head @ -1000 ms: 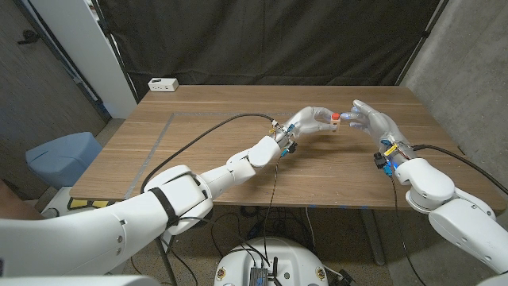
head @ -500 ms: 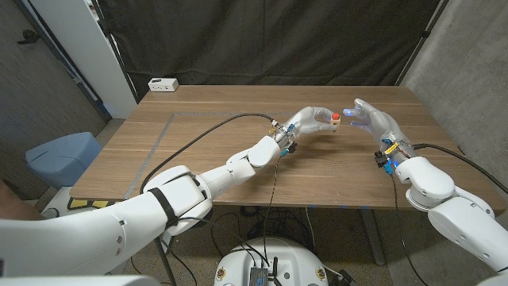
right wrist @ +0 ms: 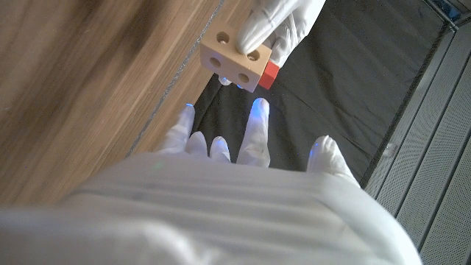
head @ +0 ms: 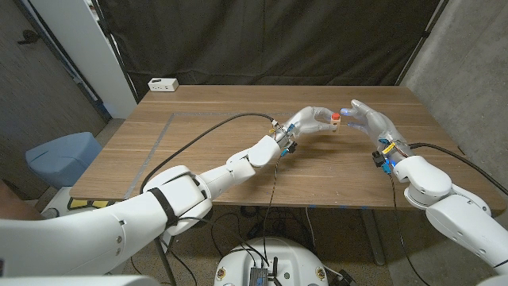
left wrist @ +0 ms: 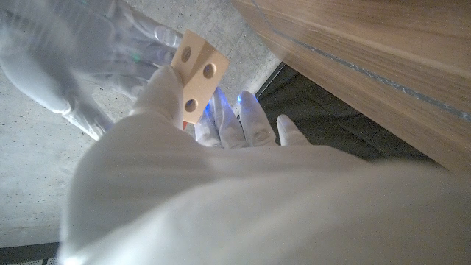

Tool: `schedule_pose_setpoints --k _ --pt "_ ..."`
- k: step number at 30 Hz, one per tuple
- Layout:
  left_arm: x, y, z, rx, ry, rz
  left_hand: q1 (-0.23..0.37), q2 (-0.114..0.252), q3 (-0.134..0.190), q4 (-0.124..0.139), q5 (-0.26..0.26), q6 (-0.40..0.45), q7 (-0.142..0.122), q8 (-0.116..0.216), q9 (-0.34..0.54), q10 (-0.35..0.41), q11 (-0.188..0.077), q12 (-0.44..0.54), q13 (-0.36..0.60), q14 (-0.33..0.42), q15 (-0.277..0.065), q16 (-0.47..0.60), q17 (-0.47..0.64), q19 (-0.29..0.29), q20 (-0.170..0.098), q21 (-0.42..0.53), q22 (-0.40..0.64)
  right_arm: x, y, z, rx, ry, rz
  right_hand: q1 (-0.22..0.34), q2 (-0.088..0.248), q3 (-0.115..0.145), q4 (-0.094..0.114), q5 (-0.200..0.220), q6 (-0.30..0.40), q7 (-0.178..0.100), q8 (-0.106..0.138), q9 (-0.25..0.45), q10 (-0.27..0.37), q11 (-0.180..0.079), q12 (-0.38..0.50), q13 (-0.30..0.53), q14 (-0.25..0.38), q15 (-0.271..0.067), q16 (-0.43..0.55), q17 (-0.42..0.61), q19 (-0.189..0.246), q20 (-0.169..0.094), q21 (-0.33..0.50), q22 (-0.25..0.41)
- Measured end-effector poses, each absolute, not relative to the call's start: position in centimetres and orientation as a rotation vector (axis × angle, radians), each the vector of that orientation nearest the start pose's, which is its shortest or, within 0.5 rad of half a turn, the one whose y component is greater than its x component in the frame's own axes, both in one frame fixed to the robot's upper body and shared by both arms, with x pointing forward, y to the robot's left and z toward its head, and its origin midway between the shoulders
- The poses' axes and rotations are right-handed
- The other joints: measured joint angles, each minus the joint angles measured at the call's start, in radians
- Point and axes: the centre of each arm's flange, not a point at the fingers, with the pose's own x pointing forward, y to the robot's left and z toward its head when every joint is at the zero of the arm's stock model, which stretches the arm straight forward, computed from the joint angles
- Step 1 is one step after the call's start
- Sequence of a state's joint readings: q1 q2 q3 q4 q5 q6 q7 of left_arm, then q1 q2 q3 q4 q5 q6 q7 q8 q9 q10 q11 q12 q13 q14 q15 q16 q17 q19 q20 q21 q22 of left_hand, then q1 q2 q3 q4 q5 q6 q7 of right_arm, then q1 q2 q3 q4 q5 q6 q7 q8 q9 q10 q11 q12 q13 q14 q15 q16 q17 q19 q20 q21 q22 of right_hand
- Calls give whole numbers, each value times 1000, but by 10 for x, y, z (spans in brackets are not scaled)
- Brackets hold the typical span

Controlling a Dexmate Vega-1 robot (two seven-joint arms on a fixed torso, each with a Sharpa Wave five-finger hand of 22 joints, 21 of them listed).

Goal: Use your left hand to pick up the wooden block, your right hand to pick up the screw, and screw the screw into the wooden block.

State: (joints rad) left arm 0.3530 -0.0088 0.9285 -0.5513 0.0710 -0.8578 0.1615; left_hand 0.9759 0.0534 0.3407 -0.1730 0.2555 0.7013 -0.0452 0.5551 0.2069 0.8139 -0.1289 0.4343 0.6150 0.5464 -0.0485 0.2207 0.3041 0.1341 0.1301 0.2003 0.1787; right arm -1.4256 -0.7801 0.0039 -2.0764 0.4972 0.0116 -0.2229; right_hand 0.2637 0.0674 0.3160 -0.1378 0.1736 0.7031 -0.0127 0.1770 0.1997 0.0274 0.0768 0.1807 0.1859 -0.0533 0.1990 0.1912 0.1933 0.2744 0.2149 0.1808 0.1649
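Table (head: 198, 151) of brown wood fills the middle of the head view, under a black curtain (head: 262, 40). Off its left edge stands a blue-grey bin (head: 62, 156); what is in it cannot be told. On the far left corner of the table lies a white power strip (head: 163, 84). A black cable (head: 198, 139) runs over the wood to the left wrist, with broad bare wood on its left.

The left hand (head: 308, 121) is raised above the table, right of centre, and holds the block (head: 325, 121) in its fingertips. A red screw (head: 336, 117) sits on top of the block, touching it. Just right of it is the right hand (head: 371, 121), fingers apart and reaching toward the screw; whether they touch it cannot be told from the head view.

The left wrist view shows what the head view does not: a pale block face (left wrist: 197, 70) with round holes, the right hand (left wrist: 66, 59) blurred beyond it. The right wrist view shows the block (right wrist: 234, 62) gripped by the left hand (right wrist: 283, 26), the screw's red head (right wrist: 271, 73) at its side, and the right fingertips (right wrist: 257, 121) near but apart from both, holding nothing. Bare wood stretches from the hands to the right edge, beside a grey wall (head: 468, 71)
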Motion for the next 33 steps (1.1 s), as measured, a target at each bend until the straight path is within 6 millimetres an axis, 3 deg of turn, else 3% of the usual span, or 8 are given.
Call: schedule_pose_setpoints --k 12,33 --pt "633 -47 -2 594 -1027 -639 0 0 0 0 -1 0 0 -3 0 0 0 0 0 0 0 0 0 0 0 0 0 494 -319 -26 -238 -582 91 -5 -3 -4 4 0 -5 -5 6 0 -8 -5 -4 0 -10 1 0 0 -10 0 0 0" --pt "633 -47 -4 589 -1022 -636 0 0 0 0 0 0 0 -2 0 0 0 0 0 0 0 0 0 0 0 0 0 497 -318 -28 -230 -577 102 -10 2 -4 4 0 49 6 27 0 10 -5 12 0 -10 1 0 0 -19 1 0 0"
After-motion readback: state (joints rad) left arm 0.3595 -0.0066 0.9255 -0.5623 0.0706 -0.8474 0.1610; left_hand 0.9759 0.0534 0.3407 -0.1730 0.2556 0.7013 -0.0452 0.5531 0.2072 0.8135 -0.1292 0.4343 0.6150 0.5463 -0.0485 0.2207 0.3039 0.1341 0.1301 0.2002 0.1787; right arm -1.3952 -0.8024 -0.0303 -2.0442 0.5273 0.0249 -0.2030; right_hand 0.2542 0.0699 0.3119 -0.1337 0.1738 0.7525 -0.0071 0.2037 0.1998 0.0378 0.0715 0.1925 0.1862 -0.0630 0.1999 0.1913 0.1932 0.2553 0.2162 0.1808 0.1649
